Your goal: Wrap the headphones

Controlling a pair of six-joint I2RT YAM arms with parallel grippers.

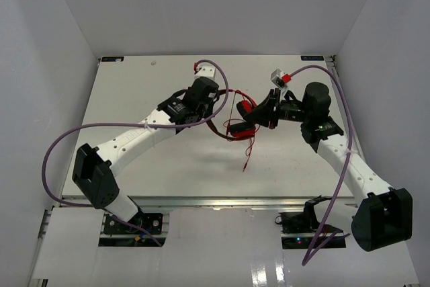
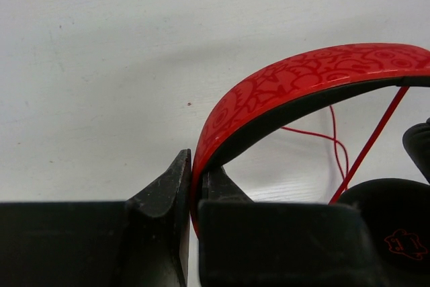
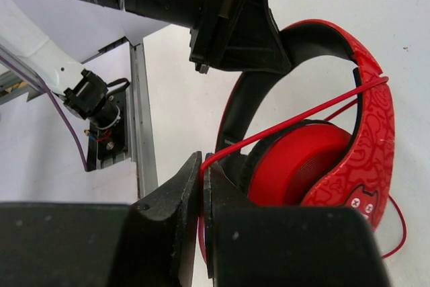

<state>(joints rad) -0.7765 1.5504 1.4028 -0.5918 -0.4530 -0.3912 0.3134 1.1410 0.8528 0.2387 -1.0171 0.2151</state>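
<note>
Seeing the headphones mid-bench, strung between the two wrists. Not resting on the bench but held well off it.

Clamping the red headband with the left fingers: closed hard on it, one tip against the patterned outer face, the other against the black lining. Biting at the low end of the arc, with the rest of the band sweeping up and away to the right in the left wrist view.

Pinching the thin red cable with the right fingers: closed, no gap showing, cable entering right at the tips. Running taut from there across the open arc of the band to its far edge. Sitting just right of those tips: a red ear cup with black pad, close beside the finger.

Also showing in the right wrist view: the left fingers gripping the band from the top.

More cable lying loose under the band in the left wrist view, plus a slack tail trailing on the bench toward the near edge from above. Plug too small to pick out.
</note>
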